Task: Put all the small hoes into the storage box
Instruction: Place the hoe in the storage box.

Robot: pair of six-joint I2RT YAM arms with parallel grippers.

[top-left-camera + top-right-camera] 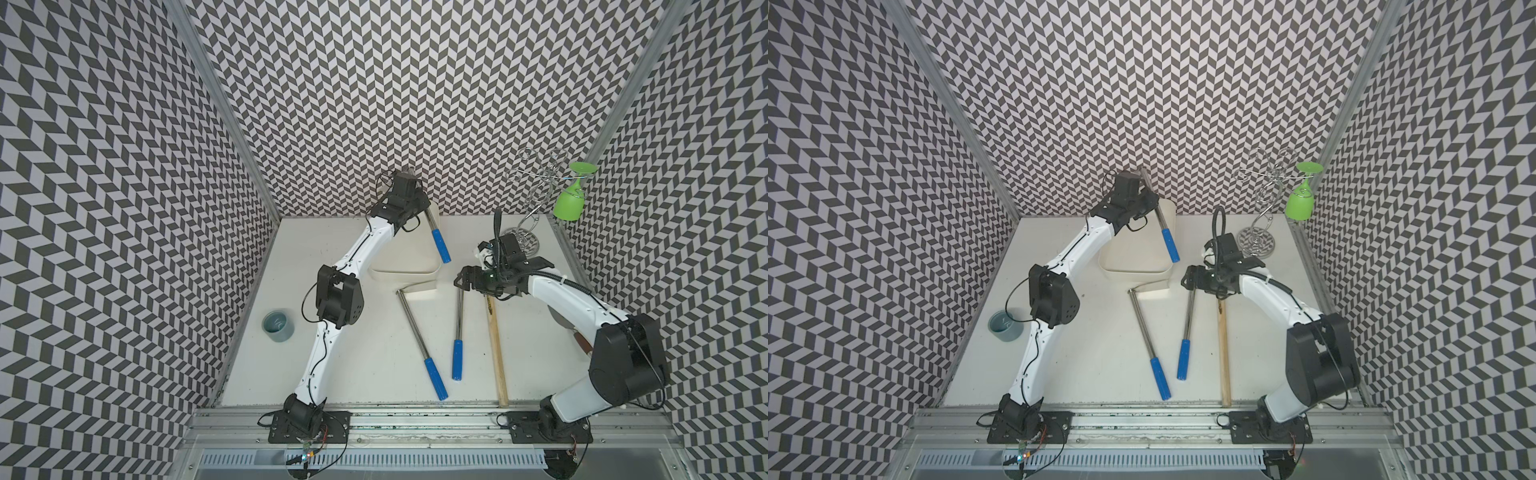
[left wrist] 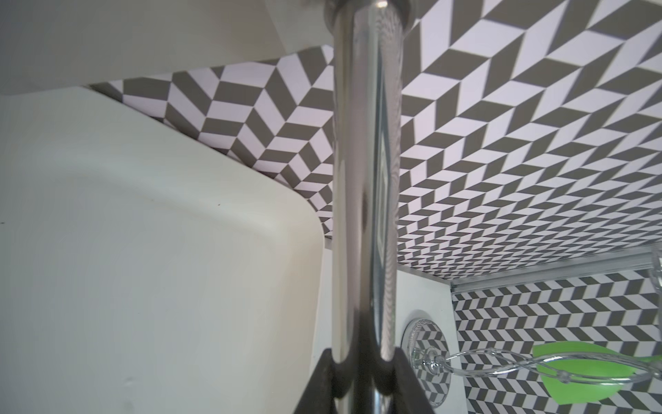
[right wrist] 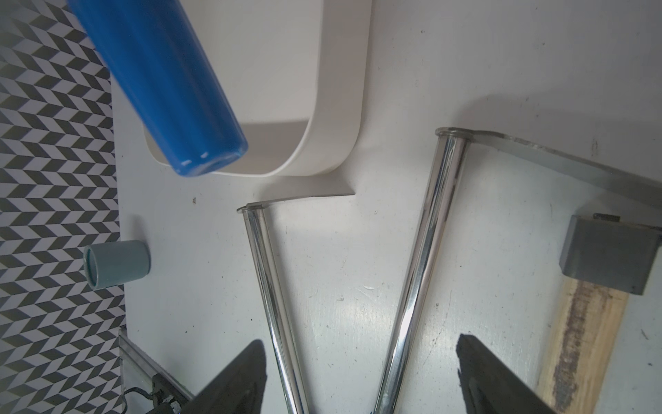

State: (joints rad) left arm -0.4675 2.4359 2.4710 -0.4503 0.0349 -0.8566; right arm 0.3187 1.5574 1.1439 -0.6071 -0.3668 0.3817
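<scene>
Just above centre in both top views, the left arm stretches up the frame with its elbow bent. The left gripper point(image 2: 361, 353) is closed narrow around the chrome shaft of the small hoe point(image 1: 440, 245). The hoe's long axis slants steeply, blue handle toward lower right over the storage box point(image 1: 401, 272), and its head is at the upper end. Further right, the right gripper point(image 1: 463, 278) hovers spread wide above the worktop point(image 1: 374, 353).
</scene>
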